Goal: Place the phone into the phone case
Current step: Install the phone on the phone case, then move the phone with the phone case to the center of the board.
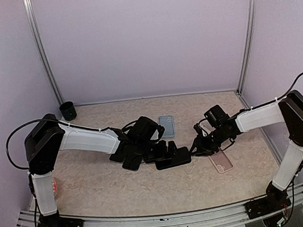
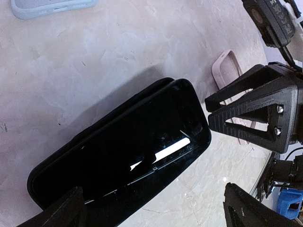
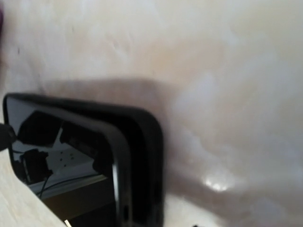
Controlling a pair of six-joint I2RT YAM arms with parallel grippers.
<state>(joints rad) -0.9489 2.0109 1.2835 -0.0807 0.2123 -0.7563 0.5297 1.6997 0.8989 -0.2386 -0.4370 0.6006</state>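
Left gripper point(image 2: 156, 210) is fully released, with one finger point(image 2: 64, 210) on each side of the phone point(image 2: 123, 151) and neither touching it. The phone lies screen-up in the black phone case point(image 3: 149, 142) mid-table point(image 2: 94, 56), between the two arms. It doesn't look seated: the case rim shows along one long side, and in the right wrist view the phone's edge stands above it. Right gripper point(image 2: 210, 113) has its tips close together against the end of the phone and case. I can't tell whether it's pinching the edge or just touching it. Spare pink case point(image 2: 228, 71) lies partly under the right gripper, and a light blue case point(image 2: 47, 5) lies further back. Dark cup point(image 1: 68, 110) stands at the far left corner.
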